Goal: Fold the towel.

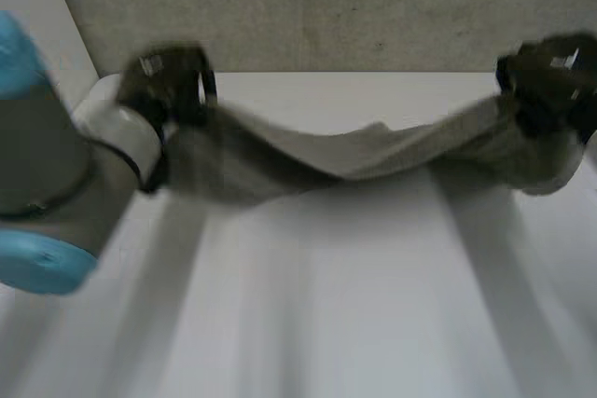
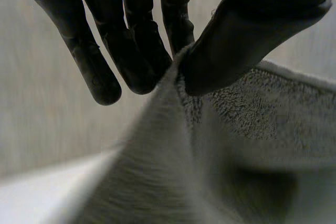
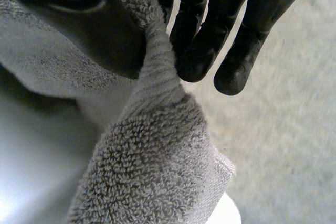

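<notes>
Grey terry towel (image 1: 354,160) is held up over the white worktop (image 1: 354,314), stretched between both hands and sagging at mid-span. At one end the left hand (image 1: 168,86) pinches it between thumb and fingers (edge bunched at the fingertips). At the opposite end the right hand (image 1: 550,76) clamps it likewise, cloth trailing below its palm.

no readable text, labels or numbers

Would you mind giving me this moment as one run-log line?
left hand: pinching one towel end | right hand: pinching opposite end | towel: strung between hands, sagging mid-span over table | fold: not yet made
</notes>
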Controlling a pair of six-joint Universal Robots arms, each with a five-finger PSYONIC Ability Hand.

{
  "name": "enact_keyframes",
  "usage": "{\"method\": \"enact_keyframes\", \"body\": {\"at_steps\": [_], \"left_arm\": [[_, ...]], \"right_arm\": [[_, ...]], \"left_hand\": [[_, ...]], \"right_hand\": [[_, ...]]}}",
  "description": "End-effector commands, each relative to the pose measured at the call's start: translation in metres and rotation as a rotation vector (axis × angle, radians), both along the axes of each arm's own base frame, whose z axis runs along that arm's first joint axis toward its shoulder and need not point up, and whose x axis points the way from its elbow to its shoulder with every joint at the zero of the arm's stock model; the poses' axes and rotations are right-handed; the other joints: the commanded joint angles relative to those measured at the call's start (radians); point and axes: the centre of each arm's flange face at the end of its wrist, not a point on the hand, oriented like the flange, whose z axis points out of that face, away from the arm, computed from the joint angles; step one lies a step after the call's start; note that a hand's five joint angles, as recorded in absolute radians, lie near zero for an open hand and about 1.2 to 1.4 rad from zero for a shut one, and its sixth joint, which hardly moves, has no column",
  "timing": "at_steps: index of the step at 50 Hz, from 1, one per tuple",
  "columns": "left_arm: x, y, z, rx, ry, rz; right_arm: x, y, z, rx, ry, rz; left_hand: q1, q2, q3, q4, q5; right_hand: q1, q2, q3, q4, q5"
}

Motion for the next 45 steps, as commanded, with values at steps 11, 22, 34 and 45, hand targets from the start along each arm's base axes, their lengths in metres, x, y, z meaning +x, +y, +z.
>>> {"method": "enact_keyframes", "body": {"at_steps": [11, 22, 34, 45], "left_arm": [[0.012, -0.026, 0.076, -0.108, 0.039, -0.042], [-0.018, -0.099, -0.041, -0.024, -0.261, -0.043], [-0.021, -0.124, 0.121, -0.648, 0.042, 0.118], [-0.014, -0.105, 0.111, -0.606, 0.027, 0.108]], "right_arm": [[0.025, -0.023, 0.056, 0.082, 0.143, 0.159], [0.076, -0.097, -0.039, 0.011, 0.350, 0.101], [0.095, -0.114, 0.114, -0.657, -0.262, 0.019], [0.097, -0.100, 0.055, -0.367, -0.228, 0.100]], "left_hand": [[0.089, 0.070, 0.071, 0.048, 0.083], [0.089, 0.070, 0.071, 0.048, 0.083], [0.089, 0.070, 0.071, 0.048, 0.083], [0.089, 0.070, 0.071, 0.048, 0.083]], "right_hand": [[0.055, 0.088, 0.061, 0.056, 0.060], [0.055, 0.088, 0.061, 0.056, 0.060], [0.055, 0.088, 0.061, 0.056, 0.060], [0.055, 0.088, 0.061, 0.056, 0.060]]}}
